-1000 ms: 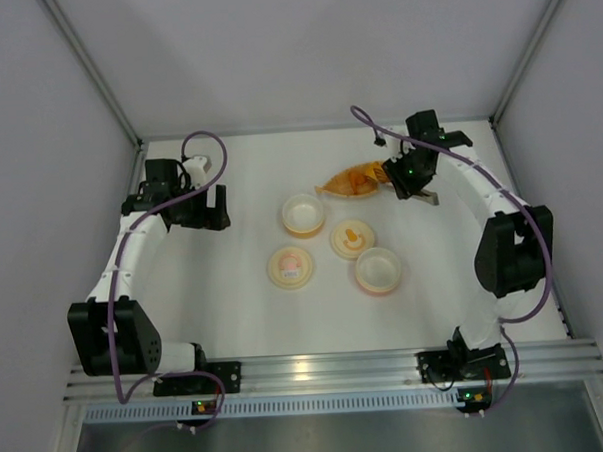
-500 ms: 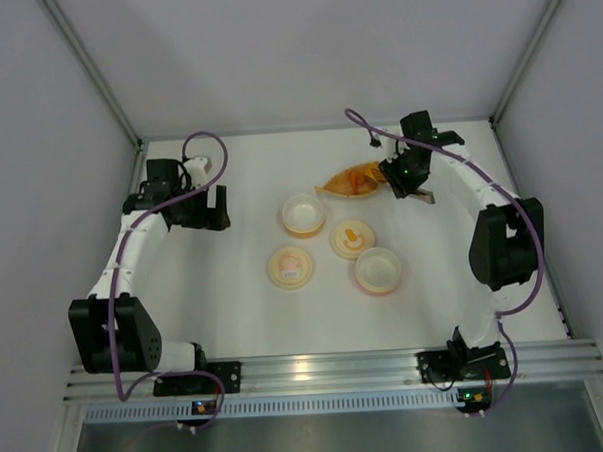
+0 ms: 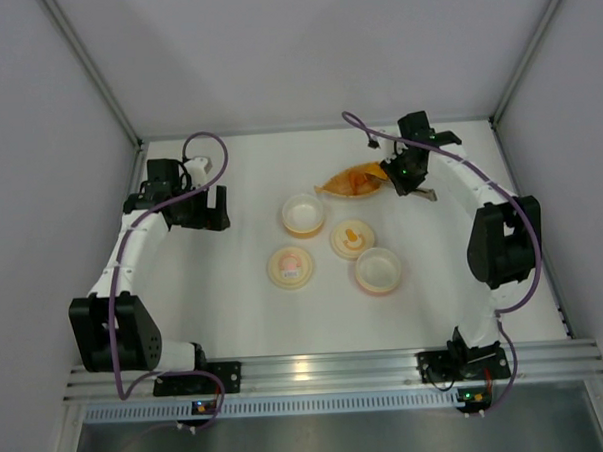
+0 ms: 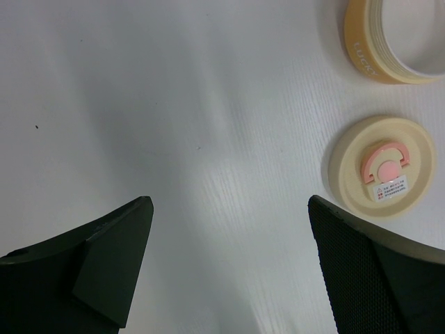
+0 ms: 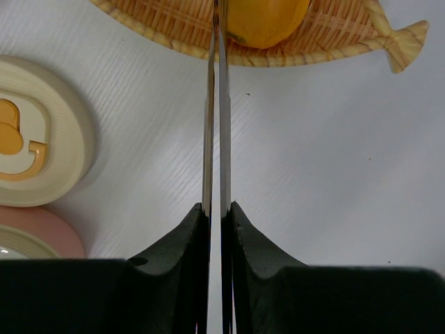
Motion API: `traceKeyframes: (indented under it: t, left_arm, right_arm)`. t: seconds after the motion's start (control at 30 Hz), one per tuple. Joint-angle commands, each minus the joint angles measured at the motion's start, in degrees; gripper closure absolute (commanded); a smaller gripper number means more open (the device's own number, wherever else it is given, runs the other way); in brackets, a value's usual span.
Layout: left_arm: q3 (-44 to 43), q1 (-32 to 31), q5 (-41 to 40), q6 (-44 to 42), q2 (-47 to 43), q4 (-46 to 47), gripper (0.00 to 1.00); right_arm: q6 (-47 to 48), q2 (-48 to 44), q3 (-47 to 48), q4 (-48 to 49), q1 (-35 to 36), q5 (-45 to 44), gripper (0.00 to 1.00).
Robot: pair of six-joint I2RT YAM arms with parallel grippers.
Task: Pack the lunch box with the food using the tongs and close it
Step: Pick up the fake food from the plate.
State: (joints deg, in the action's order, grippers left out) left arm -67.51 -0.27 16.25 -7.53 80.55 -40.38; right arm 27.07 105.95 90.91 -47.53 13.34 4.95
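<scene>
My right gripper (image 5: 216, 207) is shut on the silver tongs (image 5: 215, 104), whose two arms are pressed almost together. They run forward over the rim of the woven leaf-shaped dish (image 5: 327, 35), just left of a round yellow-orange piece of food (image 5: 268, 21); their tips leave the frame. From above, the right gripper (image 3: 407, 173) hangs at the dish's (image 3: 352, 181) right end. The lunch box lies in parts: two bowls (image 3: 303, 214) (image 3: 379, 270) and two lids (image 3: 290, 266) (image 3: 351, 237). Over bare table at far left, my left gripper (image 4: 229, 209) stands open and holds nothing.
The left wrist view shows the pink-handled lid (image 4: 382, 167) and an orange-rimmed bowl (image 4: 396, 42) to the right of my fingers. White walls close in the table on three sides. The orange-handled lid (image 5: 28, 149) lies left of the tongs.
The right gripper has squeezed the tongs' arms closer together and shifted slightly back and left toward the dish. The left arm has not moved.
</scene>
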Motion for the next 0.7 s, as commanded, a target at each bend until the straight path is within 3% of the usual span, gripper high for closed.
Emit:
traceKeyframes:
  t: [0.0, 0.07, 0.67]
  left_arm:
    - [-1.75, -0.08, 0.01, -0.47, 0.22, 0.57, 0.02]
    - [-1.75, -0.08, 0.01, -0.47, 0.22, 0.57, 0.02]
    - [-1.75, -0.08, -1.39, -0.21, -1.36, 0.57, 0.02]
  right_arm:
    - [1.23, -1.71, 3.30, 1.65, 1.07, -0.03, 0.94]
    - [1.49, -2.32, 3.65, 1.47, 1.16, -0.38, 1.00]
    - [4.22, -10.32, 6.74, -3.01, 2.91, 1.98, 1.00]
